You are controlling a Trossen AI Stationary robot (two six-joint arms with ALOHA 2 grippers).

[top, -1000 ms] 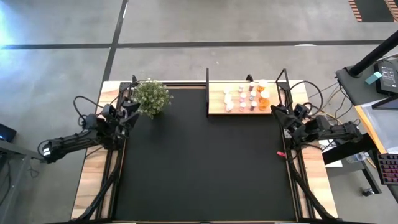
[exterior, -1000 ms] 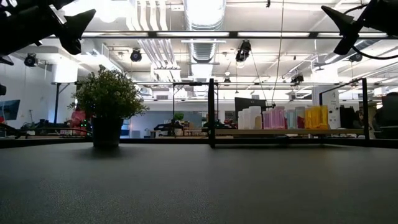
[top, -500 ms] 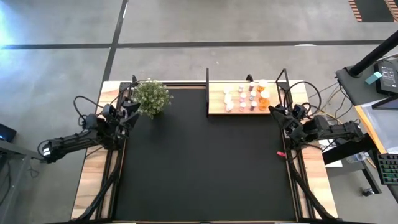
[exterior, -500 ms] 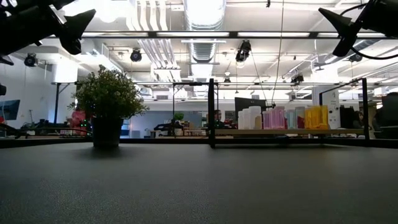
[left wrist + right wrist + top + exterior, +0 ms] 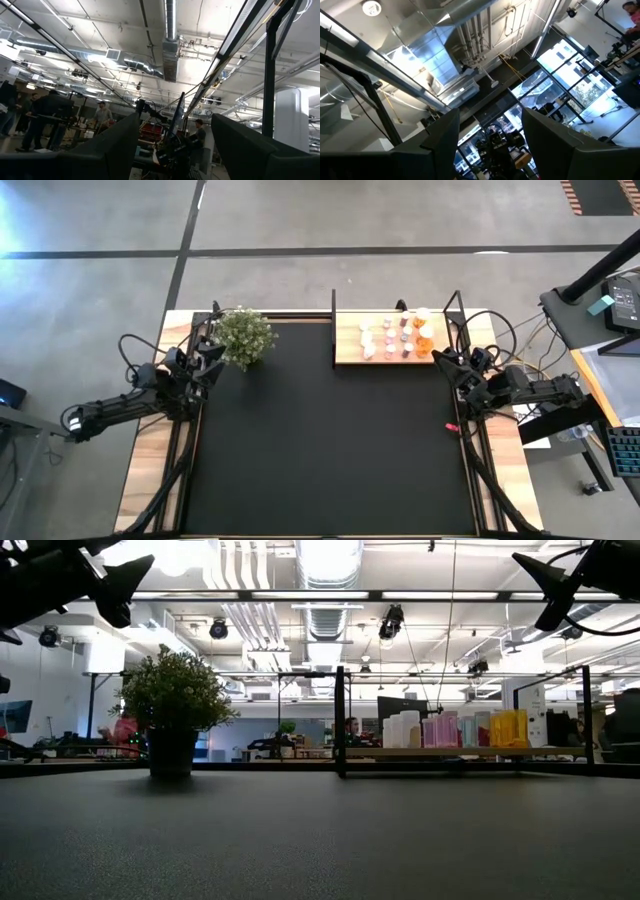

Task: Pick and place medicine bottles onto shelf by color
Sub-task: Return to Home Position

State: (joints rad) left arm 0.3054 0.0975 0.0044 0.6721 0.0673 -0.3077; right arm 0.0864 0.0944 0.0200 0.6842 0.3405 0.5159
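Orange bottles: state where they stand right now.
High view: the orange bottles stand at the right end of the shelf, beside the maroon bottles, close to the right gripper.

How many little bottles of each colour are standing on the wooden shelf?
white bottles: 3
pink bottles: 3
maroon bottles: 3
orange bottles: 3
Total on the shelf: 12. This is my best count from above, because they are tiny and stand close together.
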